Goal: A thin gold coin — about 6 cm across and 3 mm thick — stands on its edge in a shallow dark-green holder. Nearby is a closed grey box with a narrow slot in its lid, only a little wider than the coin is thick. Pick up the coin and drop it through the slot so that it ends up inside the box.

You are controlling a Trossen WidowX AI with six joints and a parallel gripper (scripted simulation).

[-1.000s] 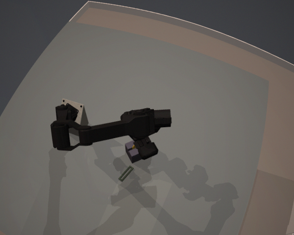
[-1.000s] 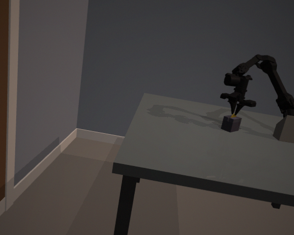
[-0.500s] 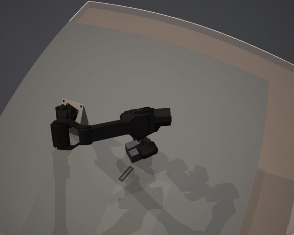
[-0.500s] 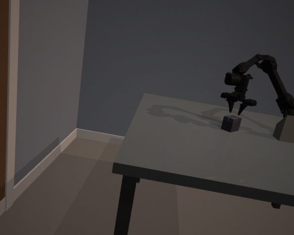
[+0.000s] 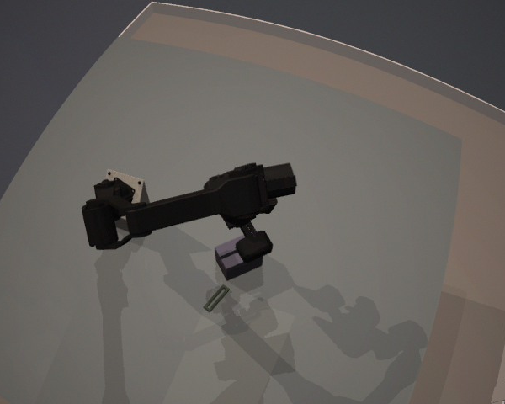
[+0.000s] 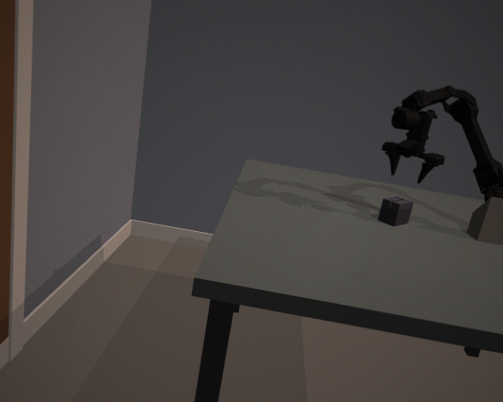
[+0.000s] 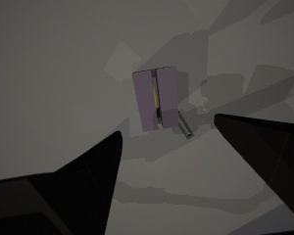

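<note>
— Where's your coin (image 7: 155, 94)?
— Inside the grey box (image 7: 156, 98); a gold sliver shows through its slot in your wrist view only. Holder (image 5: 215, 298) empty, gripper (image 6: 410, 166) spread wide above

From above, my arm (image 5: 178, 209) reaches out from its pale base plate (image 5: 135, 178) across the grey worktop (image 5: 331, 195). My wrist hangs over the grey box (image 5: 226, 256) and covers its right part. A dark line runs across the part of the lid that shows. Just beside the box, toward the near edge, lies the dark-green holder (image 5: 215, 298), a narrow open frame set at a slant. Broad shadows of my arm fall over the worktop around both.
</note>
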